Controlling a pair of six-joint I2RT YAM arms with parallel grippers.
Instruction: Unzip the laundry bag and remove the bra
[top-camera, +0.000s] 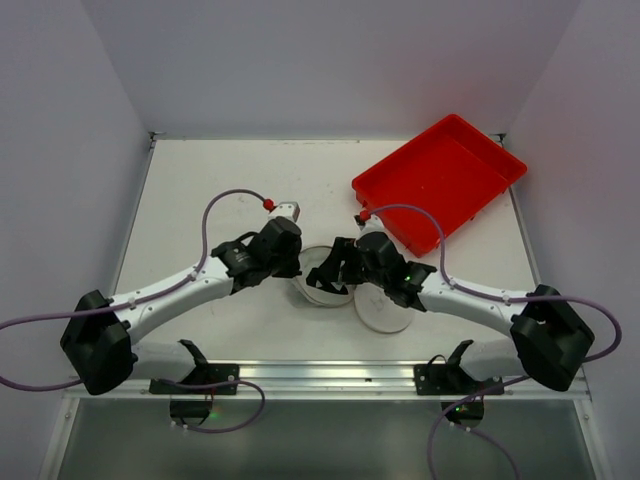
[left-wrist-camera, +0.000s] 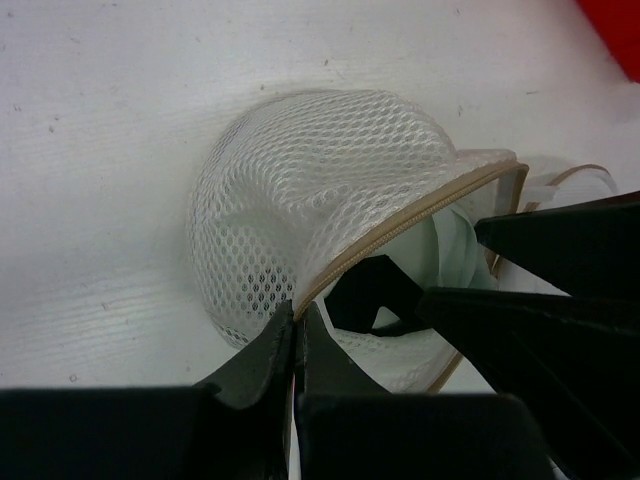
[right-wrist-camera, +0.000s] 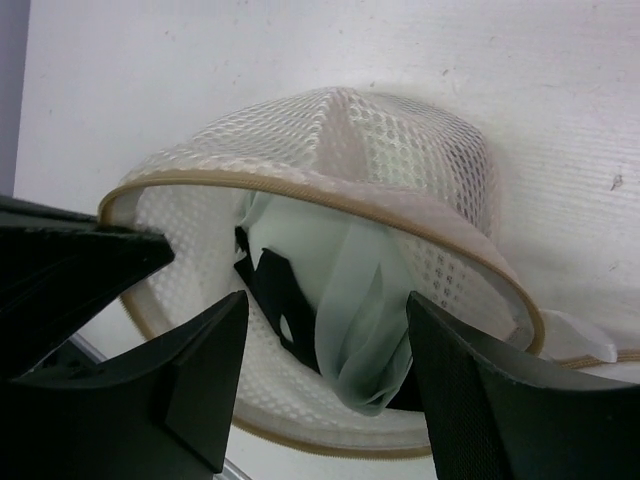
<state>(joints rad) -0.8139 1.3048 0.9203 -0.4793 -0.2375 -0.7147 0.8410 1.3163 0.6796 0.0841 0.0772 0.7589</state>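
Seemingly speckled, the white, pale-walled table (top-camera: 230, 180) holds the laundry bag (left-wrist-camera: 310, 180).

Between the spread right jaws, the laundry bag's (right-wrist-camera: 420, 170) unzipped mouth stood open, partly blocked by pale green fabric (right-wrist-camera: 350, 300) and a black piece (right-wrist-camera: 265, 290). Left of those jaws the left arm (right-wrist-camera: 60, 270) crowded close. Beyond them the desk (right-wrist-camera: 300, 60) lay free.

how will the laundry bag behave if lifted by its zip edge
Probably floppy: the laundry bag dents where the left gripper pinches its zip edge. Likely light, being open netting. That edge holds a curve, so may keep some shape.
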